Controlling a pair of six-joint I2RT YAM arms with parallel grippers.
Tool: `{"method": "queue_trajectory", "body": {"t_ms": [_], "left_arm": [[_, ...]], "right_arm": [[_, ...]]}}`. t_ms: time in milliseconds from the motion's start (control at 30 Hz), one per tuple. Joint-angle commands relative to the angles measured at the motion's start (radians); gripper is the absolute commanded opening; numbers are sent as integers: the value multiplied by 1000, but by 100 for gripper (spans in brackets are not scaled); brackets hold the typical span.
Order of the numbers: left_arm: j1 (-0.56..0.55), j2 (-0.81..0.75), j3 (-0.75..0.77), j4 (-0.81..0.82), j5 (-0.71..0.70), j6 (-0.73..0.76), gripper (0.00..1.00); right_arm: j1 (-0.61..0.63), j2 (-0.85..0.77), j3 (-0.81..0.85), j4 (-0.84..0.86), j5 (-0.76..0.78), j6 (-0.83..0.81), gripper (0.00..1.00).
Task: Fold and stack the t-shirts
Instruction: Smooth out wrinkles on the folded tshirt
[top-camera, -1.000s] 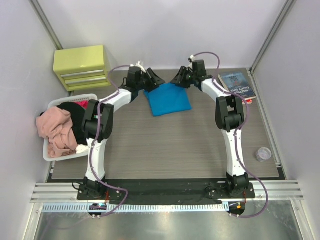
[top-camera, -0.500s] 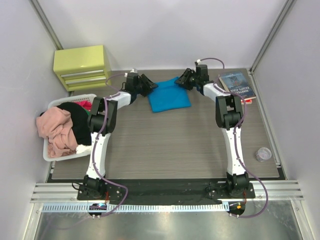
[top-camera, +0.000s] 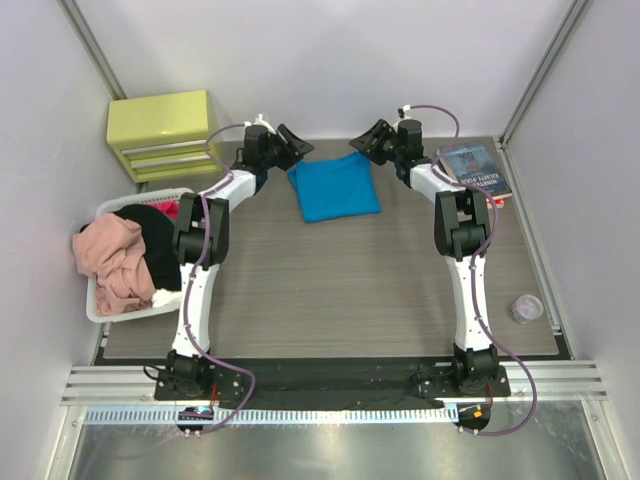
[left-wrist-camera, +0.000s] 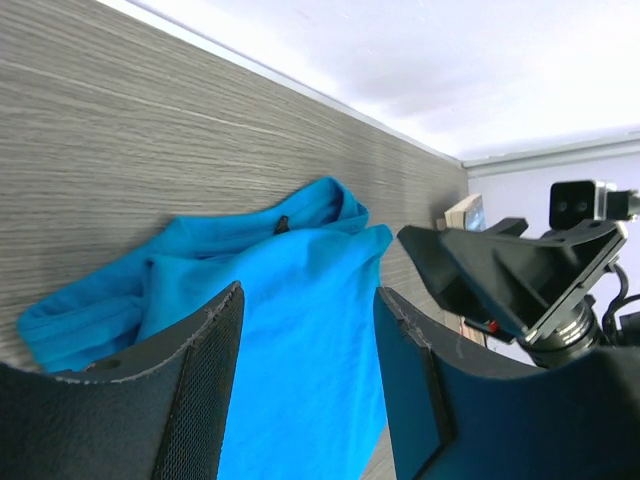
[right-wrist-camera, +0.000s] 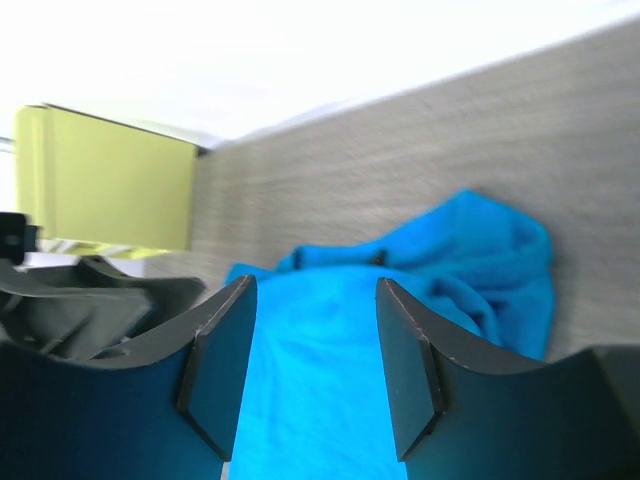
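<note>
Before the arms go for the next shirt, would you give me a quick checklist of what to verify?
1. Left gripper open, holding nothing: ok.
2. Right gripper open, holding nothing: ok.
3. Blue shirt folded, lying on the table: ok, though its far edge looks rumpled.
4. Book apart from the blue shirt: ok.
5. Pink shirt uncovered on top in the basket: ok.
6. Number of shirts left in the basket: cannot tell.

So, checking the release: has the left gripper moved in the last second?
Yes. The left gripper has drawn back from the blue shirt toward the table's far edge, nearer the yellow drawers.
</note>
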Motion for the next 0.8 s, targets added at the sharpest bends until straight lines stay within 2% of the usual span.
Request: {"method": "queue_trajectory", "body": {"t_ms": [0, 200, 333, 567, 767], "left_arm": [[0, 17, 60, 26, 43, -13, 55], [2, 80, 74, 72, 1, -68, 55], [2, 135, 138, 3, -24, -83, 54], [6, 134, 93, -31, -125, -100, 54], [23, 140, 102, -58, -122, -102, 54]], "right_arm": [[4, -49, 58, 93, -23, 36, 57], [7, 32, 104, 72, -23, 39, 58], [7, 91, 156, 5, 9, 1, 58], [7, 114, 161, -84, 62, -71, 59], [5, 86, 141, -130, 137, -156, 59]]}}
